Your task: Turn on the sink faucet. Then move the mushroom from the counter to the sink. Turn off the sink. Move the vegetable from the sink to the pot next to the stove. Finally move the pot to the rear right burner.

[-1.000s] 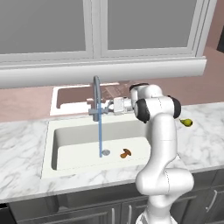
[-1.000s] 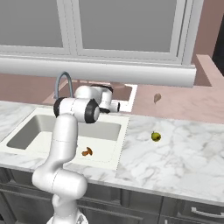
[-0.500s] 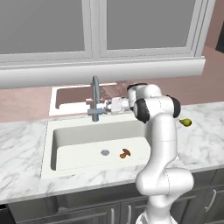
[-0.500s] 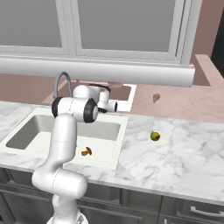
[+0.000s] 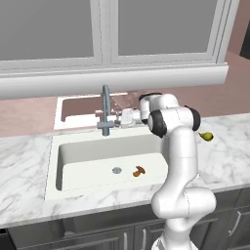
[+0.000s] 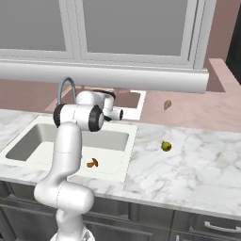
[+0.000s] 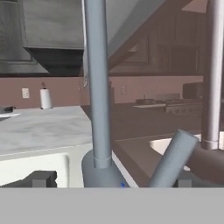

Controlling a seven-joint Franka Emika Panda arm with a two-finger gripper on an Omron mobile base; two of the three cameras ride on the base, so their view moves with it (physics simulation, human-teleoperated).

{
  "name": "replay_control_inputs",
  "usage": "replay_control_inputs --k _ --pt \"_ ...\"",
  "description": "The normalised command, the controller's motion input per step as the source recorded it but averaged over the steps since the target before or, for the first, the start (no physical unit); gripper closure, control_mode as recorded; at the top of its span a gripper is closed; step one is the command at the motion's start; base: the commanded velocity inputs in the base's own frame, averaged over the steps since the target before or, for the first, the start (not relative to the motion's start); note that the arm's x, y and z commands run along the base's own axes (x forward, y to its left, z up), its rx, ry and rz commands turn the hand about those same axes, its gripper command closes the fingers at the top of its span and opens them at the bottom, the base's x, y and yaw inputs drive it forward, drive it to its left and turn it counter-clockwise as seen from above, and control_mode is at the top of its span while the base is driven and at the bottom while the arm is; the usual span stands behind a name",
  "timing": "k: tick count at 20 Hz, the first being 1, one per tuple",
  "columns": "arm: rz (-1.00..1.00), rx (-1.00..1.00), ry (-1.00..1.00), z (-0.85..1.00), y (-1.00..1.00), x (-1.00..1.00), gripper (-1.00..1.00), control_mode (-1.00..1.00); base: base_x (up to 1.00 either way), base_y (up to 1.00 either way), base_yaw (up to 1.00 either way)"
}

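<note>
The grey gooseneck sink faucet (image 5: 105, 110) stands behind the white sink (image 5: 66, 161), with no water running from it. My gripper (image 5: 120, 118) is right beside the faucet's base, open. In the hand view the faucet's riser (image 7: 97, 87) and base stand between my fingertips (image 7: 41, 178), and its tilted lever handle (image 7: 173, 161) lies just right of the base. The brown mushroom (image 5: 139, 171) lies on the sink floor near the drain (image 5: 116, 170); the right base view shows the mushroom (image 6: 92, 163) too. The pot is out of view.
A yellow-green fruit (image 5: 206, 135) (image 6: 165, 146) lies on the marble counter (image 6: 197, 174) right of the sink. A small brown reflection of the fruit shows in the pink back wall. A window sill overhangs the faucet. My white arm (image 5: 178, 161) rises over the sink's right end.
A second ago a stream of water ran from the faucet into the sink; it has stopped. My gripper has stayed by the faucet base, open.
</note>
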Motion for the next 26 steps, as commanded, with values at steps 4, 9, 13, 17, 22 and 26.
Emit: replay_control_inputs --k 4,9,13,17,22,26 --pt "0.0 0.0 0.0 0.0 -0.03 0.0 -1.0 -1.0 0.0 0.0 0.0" --pt "0.0 0.0 0.0 0.0 -0.27 0.0 -1.0 -1.0 0.0 0.0 0.0" --pt "0.0 0.01 0.0 0.0 -0.48 0.0 -1.0 -1.0 0.0 0.0 0.0" --pt "0.0 0.02 0.0 0.0 -0.49 -0.1 -1.0 -1.0 0.0 0.0 0.0" --pt "0.0 0.02 -0.02 0.03 -0.27 -0.47 -1.0 -1.0 0.0 0.0 0.0" --pt "0.0 0.02 -0.05 0.13 -0.08 -0.74 -1.0 -1.0 0.0 0.0 0.0"
